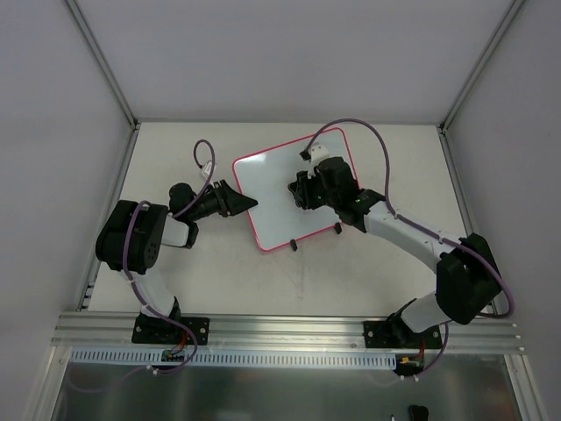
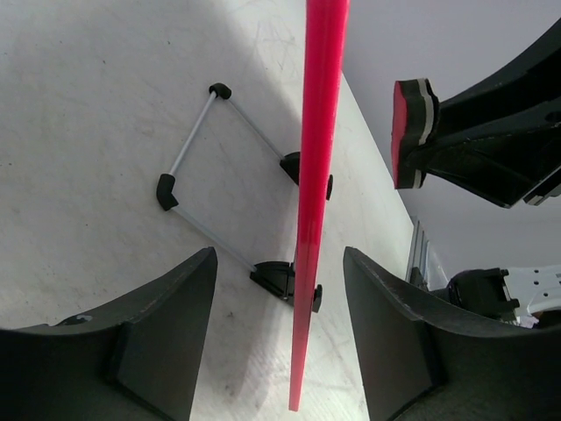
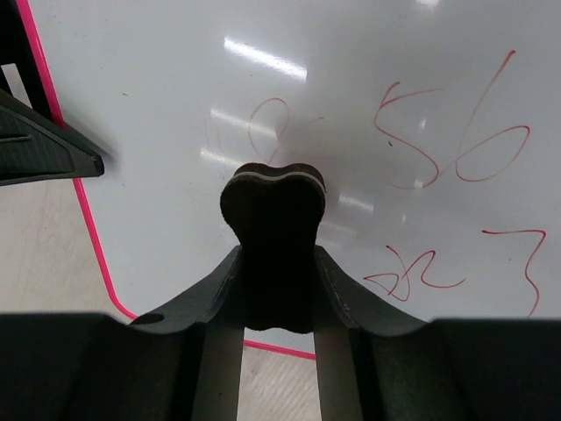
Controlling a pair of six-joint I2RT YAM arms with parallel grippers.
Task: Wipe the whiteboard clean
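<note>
From above, we find the whiteboard (image 1: 272,189) hemmed in on two sides. At its 9 o'clock edge sits the left gripper (image 1: 248,203), jaws parted, the pink frame (image 2: 320,132) running between them with a gap on each side. The right gripper (image 1: 301,189), clamped on the eraser (image 3: 272,197), covers the board's 3 o'clock half, and its arm (image 1: 403,232) crosses out toward 4 o'clock. Between the two grippers we see a strip of board uncovered. Under the board, a wire stand (image 2: 190,140) takes up room. The table (image 1: 175,149) lies bare at 12 and 6 o'clock. Enclosure walls (image 1: 53,105) shut off 9, 12 and 3 o'clock.
</note>
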